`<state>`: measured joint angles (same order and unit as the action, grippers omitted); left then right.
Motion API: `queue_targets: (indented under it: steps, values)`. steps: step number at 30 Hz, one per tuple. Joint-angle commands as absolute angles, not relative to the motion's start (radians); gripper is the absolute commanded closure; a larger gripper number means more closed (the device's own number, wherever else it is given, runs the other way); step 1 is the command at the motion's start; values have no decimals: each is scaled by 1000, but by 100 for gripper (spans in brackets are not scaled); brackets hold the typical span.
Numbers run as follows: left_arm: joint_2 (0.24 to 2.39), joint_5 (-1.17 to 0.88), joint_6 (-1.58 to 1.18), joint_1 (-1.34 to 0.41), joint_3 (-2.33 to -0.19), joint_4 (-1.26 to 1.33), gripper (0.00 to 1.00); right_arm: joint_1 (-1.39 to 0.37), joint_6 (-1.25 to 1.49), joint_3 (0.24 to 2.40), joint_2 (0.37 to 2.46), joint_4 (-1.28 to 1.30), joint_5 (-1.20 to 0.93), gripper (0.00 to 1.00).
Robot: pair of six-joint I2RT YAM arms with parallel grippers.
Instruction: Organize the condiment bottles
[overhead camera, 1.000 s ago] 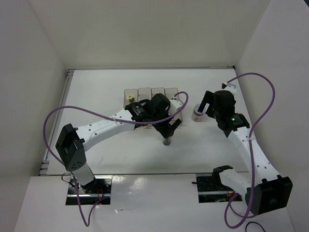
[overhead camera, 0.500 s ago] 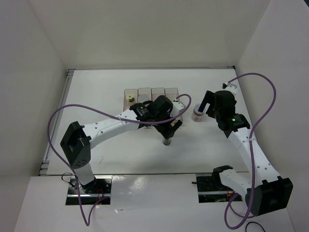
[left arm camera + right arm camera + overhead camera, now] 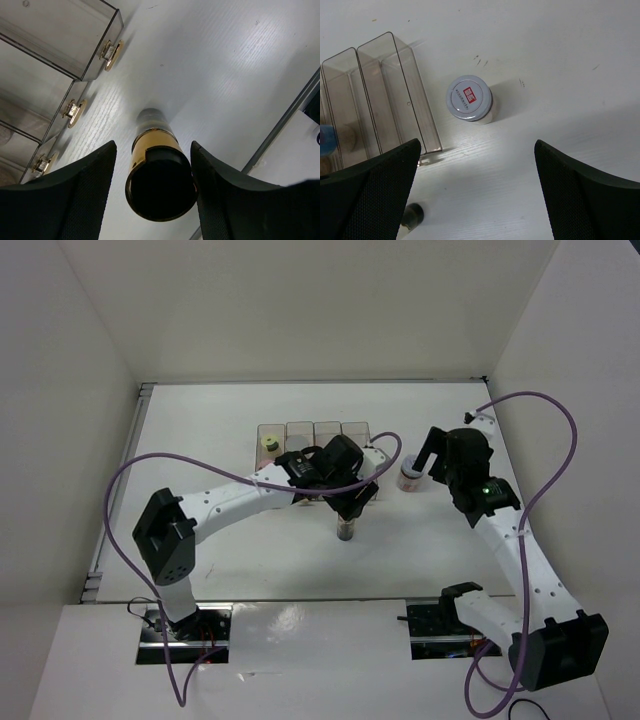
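Bins (image 3: 314, 430), four in a row, several bottles (image 3: 408, 478) seen, cream bottle (image 3: 269, 445) in leftmost bin, dark bottle (image 3: 160, 180) inside open left end effector (image 3: 152, 150), white bottle (image 3: 469, 98) beneath open right end effector (image 3: 476, 145).

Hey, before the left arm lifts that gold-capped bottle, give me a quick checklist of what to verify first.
1. Dark bottle sits between the left fingers: ok.
2. Both fingers pressed against it: cannot tell; a strip of table shows beside one finger.
3. Dark bottle standing upright: ok, as far as both views show.
4. Right fingers spread wide, holding nothing: ok.
5. White bottle out of the lift path: ok, it stands apart by the right arm.
6. A bin free for the drop: ok, the end one looks empty.
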<state>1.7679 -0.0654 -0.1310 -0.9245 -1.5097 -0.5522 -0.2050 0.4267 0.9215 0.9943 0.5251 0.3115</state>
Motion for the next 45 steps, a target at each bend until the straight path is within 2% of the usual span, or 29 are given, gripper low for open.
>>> queue_targets:
  steps: [1,7,16,21,25,29,45]
  values:
    - [1782,-84,-123,-928,-1548,-532,33,-202,443,904,953,492,356,2]
    - [1782,-84,-132,-928,-1548,-544,49,-202,443,904,933,492,365,2]
    - [1723,-64,-150,-928,-1618,-601,57,-202,443,904,924,492,365,2]
    - [1683,-15,-141,-928,-1748,-690,57,-202,443,904,923,492,365,2]
    - [1672,106,-132,-928,-1880,-768,55,-202,443,904,923,492,365,2]
    - [1749,236,-135,-884,-2014,-825,54,-202,443,904,933,492,356,2]
    - [2152,190,-166,-718,-2465,-934,54,-202,434,904,992,492,328,2]
